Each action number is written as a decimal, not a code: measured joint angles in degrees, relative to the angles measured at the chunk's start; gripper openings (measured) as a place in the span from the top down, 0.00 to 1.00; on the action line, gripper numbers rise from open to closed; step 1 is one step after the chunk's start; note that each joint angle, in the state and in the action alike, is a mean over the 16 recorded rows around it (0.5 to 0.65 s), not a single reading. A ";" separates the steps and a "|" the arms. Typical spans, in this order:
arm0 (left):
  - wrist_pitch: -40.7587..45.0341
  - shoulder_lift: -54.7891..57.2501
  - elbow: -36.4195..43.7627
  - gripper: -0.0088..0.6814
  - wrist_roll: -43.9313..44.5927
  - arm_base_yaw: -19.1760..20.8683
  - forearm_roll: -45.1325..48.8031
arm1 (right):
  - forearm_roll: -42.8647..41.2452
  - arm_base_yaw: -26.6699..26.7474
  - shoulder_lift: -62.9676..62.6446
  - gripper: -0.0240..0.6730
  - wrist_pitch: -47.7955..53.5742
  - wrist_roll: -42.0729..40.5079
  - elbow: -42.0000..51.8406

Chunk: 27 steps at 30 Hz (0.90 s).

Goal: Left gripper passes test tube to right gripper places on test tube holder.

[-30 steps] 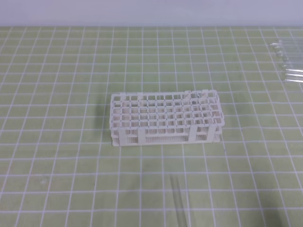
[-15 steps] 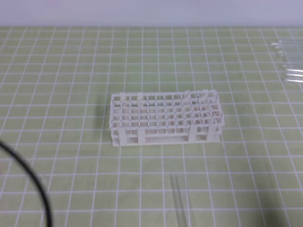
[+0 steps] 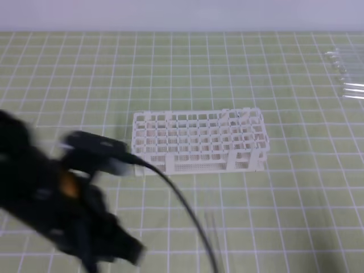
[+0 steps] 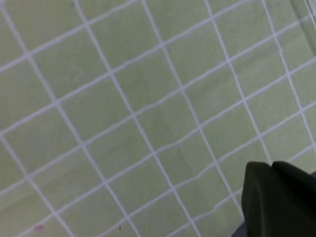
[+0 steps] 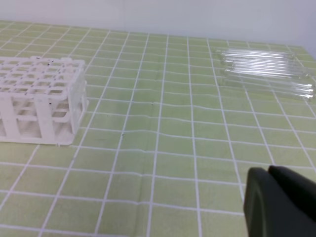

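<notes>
Left gripper (image 3: 116, 250) newly swung into view, blurred, jaw state unclear; test tube (image 3: 215, 239) ungrasped near test tube holder (image 3: 199, 141); pickup just starting.

- The mat (image 3: 239, 68) is pale yellow-green, ruled in thin white lines into a grid of squares — the same pattern shows in all three views.
- The test tube holder (image 3: 199, 142) is plain white, a lattice of small square holes.
- The left gripper (image 3: 108, 250) is black and blurred, on a dark arm with a small orange patch.
- The bunch of tubes (image 5: 266, 69) is clear, glinting pale grey.
- The wall (image 5: 197, 15) is flat whitish grey.
</notes>
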 joint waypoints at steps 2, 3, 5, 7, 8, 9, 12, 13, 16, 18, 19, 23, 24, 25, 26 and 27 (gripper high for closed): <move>-0.94 4.24 -1.63 0.99 -2.89 -5.27 2.09 | 0.00 0.00 0.00 0.97 0.00 0.01 0.00; -1.38 6.39 -2.56 0.99 -4.35 -7.72 2.94 | 0.00 0.00 0.00 0.97 0.00 0.02 0.00; -2.18 10.55 -4.56 0.99 -7.07 -12.07 4.38 | 0.00 0.00 0.00 0.97 0.00 0.03 0.00; -2.74 14.49 -6.68 0.99 -9.17 -15.42 5.40 | 0.00 0.00 0.00 0.97 0.00 0.05 0.00; -2.90 16.34 -7.73 0.99 -9.98 -16.52 5.69 | 0.00 0.00 0.00 0.97 0.00 0.05 0.00; -3.03 18.15 -8.78 0.99 -10.79 -17.54 5.97 | 0.00 0.00 0.00 0.97 0.00 0.06 0.00; -2.98 22.92 -11.60 0.99 -12.69 -19.35 6.01 | 0.00 0.00 0.00 0.97 0.00 0.06 0.00; -2.87 24.33 -12.44 0.99 -13.33 -19.65 5.88 | 0.00 0.00 0.00 0.97 0.00 0.06 0.00; -2.44 27.76 -14.44 0.98 -15.38 -20.04 5.32 | 0.00 0.00 0.00 0.97 0.00 0.06 0.00; -2.35 29.31 -15.36 0.98 -17.29 -20.05 4.89 | 0.00 0.00 0.00 0.97 0.00 0.06 0.00; -2.33 29.97 -15.69 0.97 -18.11 -20.06 4.80 | 0.00 0.00 0.00 0.97 0.00 0.06 0.00; -3.73 31.58 -16.37 0.96 -22.52 -20.05 4.09 | 0.00 0.00 0.00 0.97 0.00 0.06 0.00; -4.33 31.76 -16.42 0.96 -23.63 -20.05 3.77 | 0.00 0.00 0.00 0.97 0.00 0.06 0.00; -4.96 31.91 -16.44 0.96 -24.74 -20.04 3.44 | 0.00 0.00 0.00 0.97 0.00 0.06 0.00; -5.58 32.01 -16.46 0.95 -25.84 -20.03 3.11 | 0.00 0.00 0.00 0.97 0.00 0.06 0.00; -6.24 32.17 -16.48 0.95 -26.90 -20.03 2.80 | 0.00 0.00 0.00 0.97 0.00 0.06 0.00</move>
